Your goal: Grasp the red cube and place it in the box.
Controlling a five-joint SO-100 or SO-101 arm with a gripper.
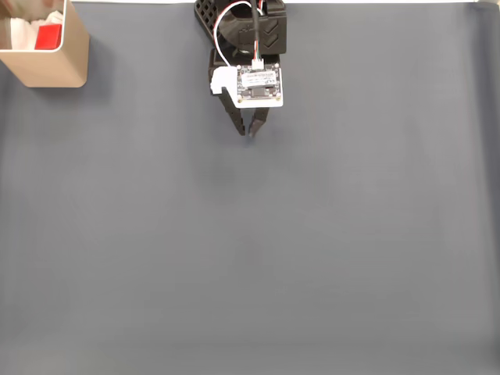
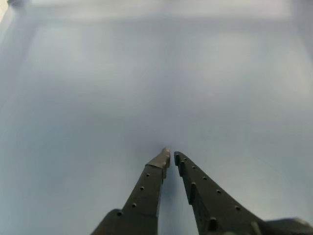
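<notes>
The red cube (image 1: 48, 36) lies inside the tan box (image 1: 69, 58) at the top left corner of the fixed view, on white material. My gripper (image 1: 248, 133) hangs near the top middle of the grey mat, well to the right of the box, pointing down the picture. Its two black fingers nearly meet at the tips with nothing between them. In the wrist view the gripper (image 2: 171, 155) shows the same narrow gap over bare mat.
A grey mat (image 1: 250, 258) covers the whole table. The arm's black body and a white board with wires (image 1: 258, 82) sit at the top middle. A pale edge runs along the mat's top border.
</notes>
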